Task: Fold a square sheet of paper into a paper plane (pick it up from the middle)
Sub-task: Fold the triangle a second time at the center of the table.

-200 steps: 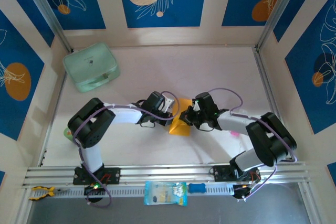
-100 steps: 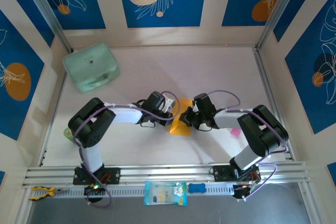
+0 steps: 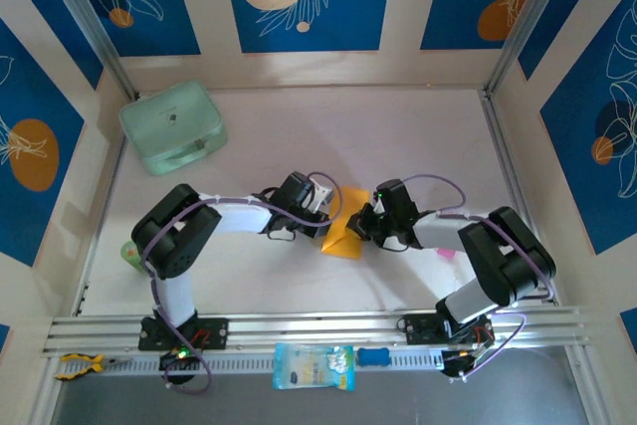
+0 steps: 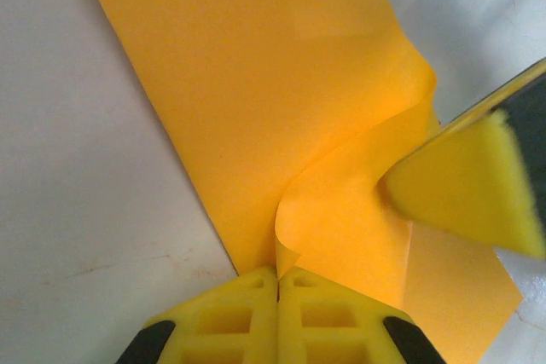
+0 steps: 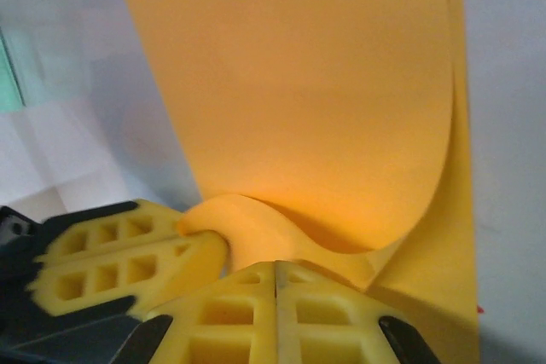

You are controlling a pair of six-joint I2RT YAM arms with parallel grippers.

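Your mint-green rounded case (image 3: 174,126) sits at the far left of the pale table (image 3: 418,136). Its lid is down, so you cannot see what is inside. A pale blue packet (image 3: 312,365) lies on the near metal rail (image 3: 299,328). What it holds is too small to tell.

The thin orange-yellow sheet of paper (image 3: 343,239) is in the middle of the table, between your two claws. It is folded over, not flat. Its long side runs from near to far and leans a little to the right at the far end. The wide near end lies on the table. The far end shows beyond the claws, and it is blunt, with no tip.

Your left claw (image 3: 331,218) is pinched tight on a curled-up bit of the paper. Your right claw (image 3: 358,226) is squeezed tight on the paper too, just beside the left one.

The print on the blue packet is too small to read.
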